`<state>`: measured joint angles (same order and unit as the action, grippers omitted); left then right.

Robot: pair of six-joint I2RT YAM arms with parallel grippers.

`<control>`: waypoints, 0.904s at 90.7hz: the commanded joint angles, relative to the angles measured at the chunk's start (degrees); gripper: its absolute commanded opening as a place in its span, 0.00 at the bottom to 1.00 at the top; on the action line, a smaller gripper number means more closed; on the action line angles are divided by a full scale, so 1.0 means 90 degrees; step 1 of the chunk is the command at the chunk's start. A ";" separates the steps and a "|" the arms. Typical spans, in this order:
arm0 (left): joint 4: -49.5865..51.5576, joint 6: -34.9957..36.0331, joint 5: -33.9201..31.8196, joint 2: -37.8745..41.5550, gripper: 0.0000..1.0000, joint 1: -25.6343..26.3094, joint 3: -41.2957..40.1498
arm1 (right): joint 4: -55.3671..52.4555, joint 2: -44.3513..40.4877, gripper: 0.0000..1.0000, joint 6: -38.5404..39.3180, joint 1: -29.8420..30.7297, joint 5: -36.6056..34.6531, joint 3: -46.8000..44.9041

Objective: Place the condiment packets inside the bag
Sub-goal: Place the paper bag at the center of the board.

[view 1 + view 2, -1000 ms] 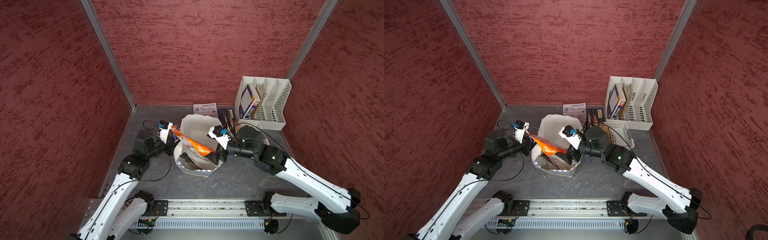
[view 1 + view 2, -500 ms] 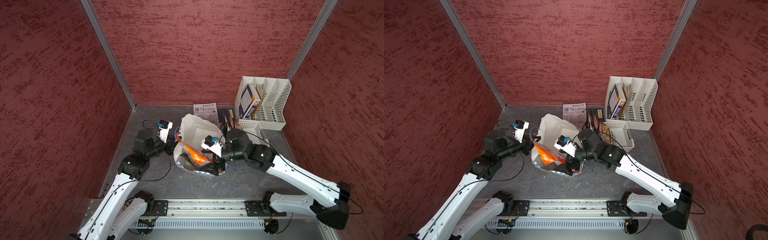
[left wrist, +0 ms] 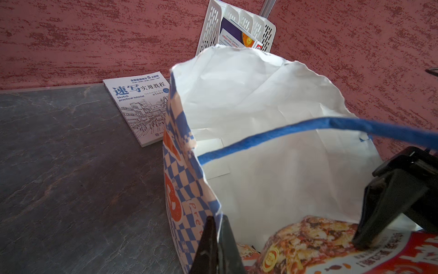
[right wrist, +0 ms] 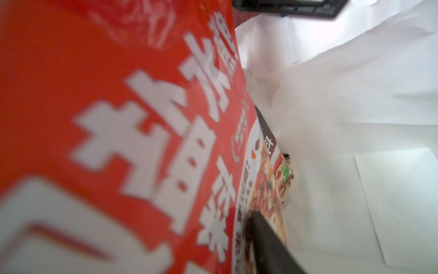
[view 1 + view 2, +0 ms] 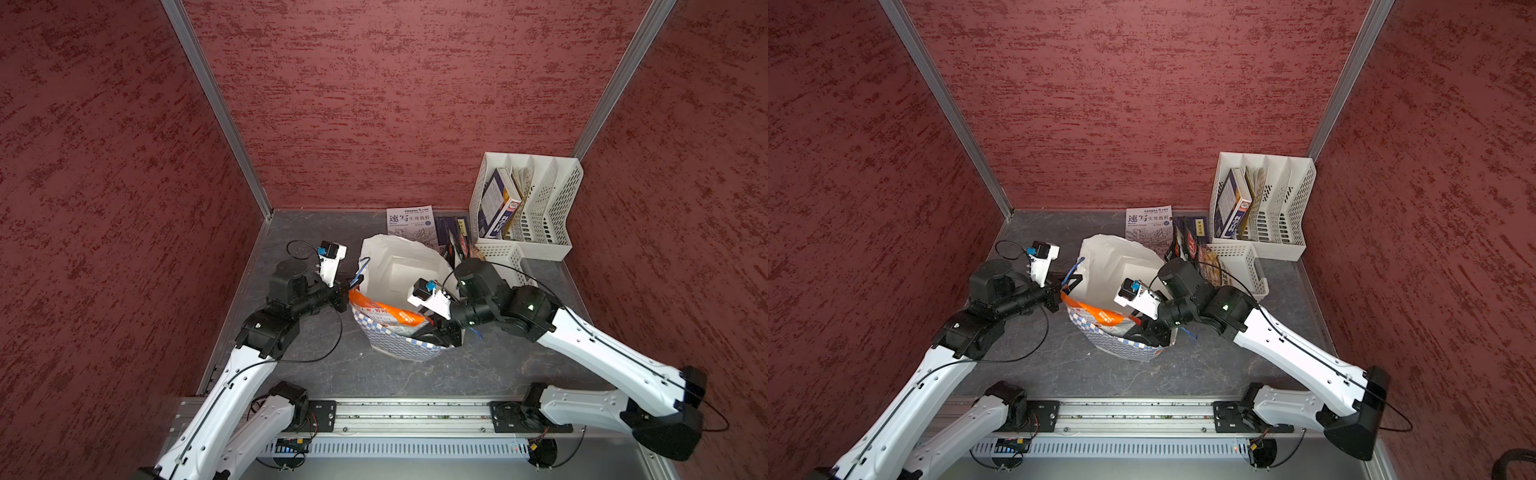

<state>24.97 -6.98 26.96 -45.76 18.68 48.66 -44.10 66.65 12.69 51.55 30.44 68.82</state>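
The bag point(image 5: 399, 266) stands mid-table in both top views, checkered outside and white inside point(image 5: 1117, 266). My left gripper point(image 5: 347, 286) is shut on its left rim point(image 3: 218, 227), just under the blue cord handle point(image 3: 308, 130). An orange condiment packet point(image 5: 386, 311) leans inside the bag against the front wall, and another packet point(image 4: 267, 180) lies beneath it. My right gripper point(image 5: 436, 332) reaches into the bag. Its jaws stand apart. One finger point(image 4: 267, 237) rests against the orange packet point(image 4: 106, 118), and the packet hides the other finger. More packets point(image 5: 1196, 249) stand behind the bag.
A white sketch booklet point(image 5: 409, 220) lies flat at the back wall. A white file rack point(image 5: 528, 203) with books fills the back right corner. A white perforated basket point(image 5: 498, 253) stands in front of it. Red walls close in on three sides.
The right gripper has dropped from the bag's right rim down into the bag. The orange packet has gone from lying across the mouth to leaning inside. The right jaws have narrowed. The left gripper still grips the rim.
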 commanded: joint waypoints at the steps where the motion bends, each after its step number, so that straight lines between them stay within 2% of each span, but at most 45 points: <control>1: -0.0304 0.0100 -0.0017 0.0046 0.00 0.0002 0.0101 | 0.0391 -0.0282 0.81 -0.0026 0.0014 -0.0375 -0.0085; 9: -0.0286 0.0119 -0.0007 0.0026 0.00 0.0005 0.0127 | 0.0889 -0.0399 0.83 -0.0099 0.0014 -0.0560 -0.0201; 15: -0.0265 0.0132 -0.0024 0.0036 0.00 0.0004 0.0144 | 0.1086 -0.0449 0.95 -0.0101 0.0002 -0.0490 -0.0183; 18: -0.0248 0.0144 -0.0026 0.0051 0.00 0.0005 0.0143 | 0.1145 -0.0461 0.98 -0.0094 -0.0008 -0.0404 -0.0141; 23: -0.0240 0.0154 -0.0035 0.0054 0.00 0.0004 0.0143 | 0.1261 -0.0484 0.98 -0.0089 -0.0028 -0.0350 -0.0076; 30: -0.0238 0.0172 -0.0039 0.0058 0.00 0.0005 0.0131 | 0.1634 -0.0574 0.92 -0.0164 -0.0076 -0.0550 -0.0112; 34: -0.0236 0.0181 -0.0037 0.0059 0.00 0.0005 0.0130 | 0.1956 -0.0673 0.82 -0.0192 -0.0127 -0.0633 -0.0192; 44: -0.0231 0.0188 -0.0069 0.0069 0.00 0.0005 0.0130 | 0.2720 -0.0898 0.35 -0.0320 -0.0277 -0.0603 -0.0326; 50: -0.0207 0.0189 -0.0127 0.0107 0.01 -0.0001 0.0130 | 0.2985 -0.0979 0.17 -0.0355 -0.0319 -0.0495 -0.0330; 54: -0.0167 0.0177 -0.0208 0.0141 0.06 0.0004 0.0131 | 0.3098 -0.1028 0.13 -0.0360 -0.0342 -0.0369 -0.0332; 59: -0.0130 0.0133 -0.0336 0.0192 0.15 0.0005 0.0130 | 0.3216 -0.1062 0.11 -0.0373 -0.0362 -0.0211 -0.0347; 71: 0.0074 0.0015 -0.0642 0.0326 0.59 -0.0006 0.0170 | 0.3483 -0.1068 0.11 -0.0462 -0.0385 -0.0356 -0.0468; 82: 0.0332 0.0115 -0.0450 0.0552 0.87 -0.0008 0.0279 | 0.3718 -0.1003 0.11 -0.0562 -0.0417 -0.0598 -0.0595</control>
<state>26.44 -7.27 22.57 -42.98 18.65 48.88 -16.47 57.67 9.15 48.21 26.65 64.62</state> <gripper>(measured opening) 0.771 0.122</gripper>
